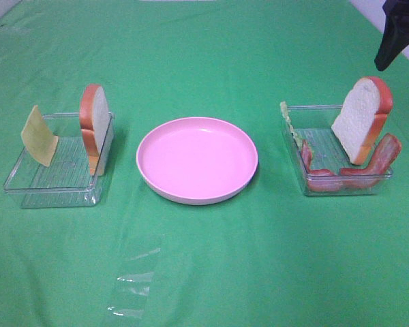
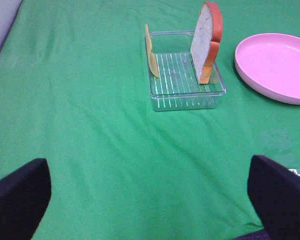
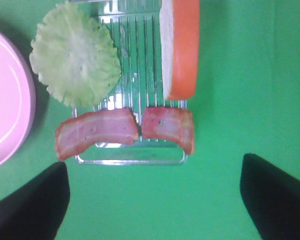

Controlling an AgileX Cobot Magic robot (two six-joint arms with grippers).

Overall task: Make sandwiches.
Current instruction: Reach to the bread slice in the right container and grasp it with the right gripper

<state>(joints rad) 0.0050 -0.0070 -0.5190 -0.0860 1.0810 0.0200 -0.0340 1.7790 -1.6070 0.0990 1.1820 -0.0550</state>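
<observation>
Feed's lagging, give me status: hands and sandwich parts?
Left hand open, right hand open, both empty. Bread, cheese, lettuce, bacon in their trays, none on plate. Nothing blocking.

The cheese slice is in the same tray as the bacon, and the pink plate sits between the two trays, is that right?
No. The cheese slice stands in the left tray beside a bread slice; the bacon strips lie in the right tray, as the exterior high view shows. The pink plate does sit between the trays.
</observation>
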